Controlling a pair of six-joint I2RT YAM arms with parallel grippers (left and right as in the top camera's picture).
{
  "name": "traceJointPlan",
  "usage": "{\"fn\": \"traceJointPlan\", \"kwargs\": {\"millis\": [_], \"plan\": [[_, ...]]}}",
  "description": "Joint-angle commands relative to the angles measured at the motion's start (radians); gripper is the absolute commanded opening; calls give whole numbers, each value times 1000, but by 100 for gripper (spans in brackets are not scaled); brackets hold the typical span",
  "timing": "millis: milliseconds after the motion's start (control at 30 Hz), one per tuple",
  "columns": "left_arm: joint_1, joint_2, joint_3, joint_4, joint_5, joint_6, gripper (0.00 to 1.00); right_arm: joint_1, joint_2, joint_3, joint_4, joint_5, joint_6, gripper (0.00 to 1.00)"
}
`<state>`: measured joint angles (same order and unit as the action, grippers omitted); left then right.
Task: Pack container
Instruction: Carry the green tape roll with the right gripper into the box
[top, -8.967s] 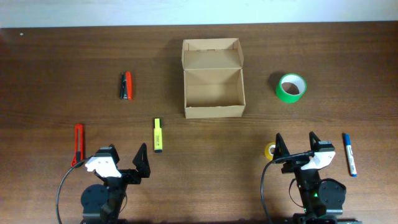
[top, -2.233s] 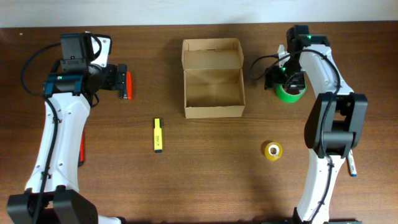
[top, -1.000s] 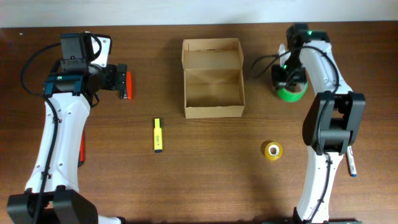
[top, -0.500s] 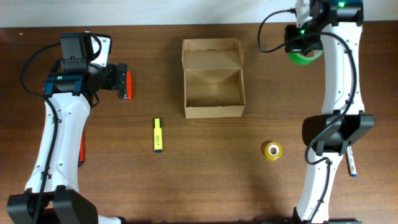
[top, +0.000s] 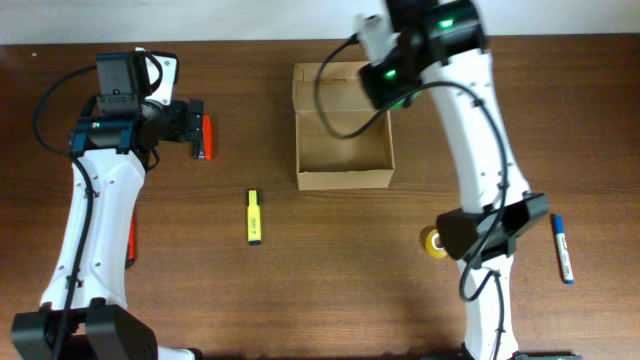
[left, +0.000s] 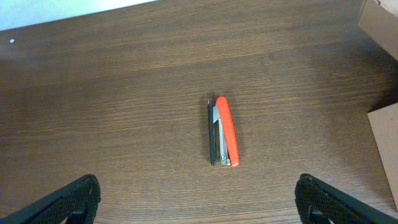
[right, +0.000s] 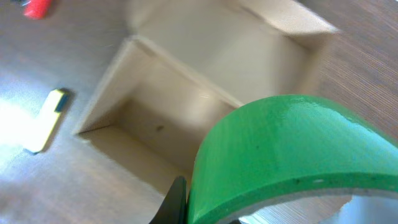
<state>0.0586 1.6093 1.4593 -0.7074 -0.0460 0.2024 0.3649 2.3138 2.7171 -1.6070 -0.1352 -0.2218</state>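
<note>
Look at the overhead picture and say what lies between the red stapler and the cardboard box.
Nothing; the stretch between the stapler and the cardboard box is bare, as the overhead view shows.

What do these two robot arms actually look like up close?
Both the left arm and right arm have slim white segments joined by chunky black joints, with thin black cables looping alongside. The left pincer is black; a green light glows on the right arm.
</note>
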Motion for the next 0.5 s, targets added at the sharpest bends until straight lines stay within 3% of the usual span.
{"fn": "traceJointPlan", "kwargs": {"millis": [0, 467], "plan": [[3, 2, 19, 3, -8, 18, 100, 40, -45, -1, -2, 40, -33, 4], [3, 2, 19, -27, -8, 39, 100, 80, -98, -325, 109, 27, -25, 4]]}}
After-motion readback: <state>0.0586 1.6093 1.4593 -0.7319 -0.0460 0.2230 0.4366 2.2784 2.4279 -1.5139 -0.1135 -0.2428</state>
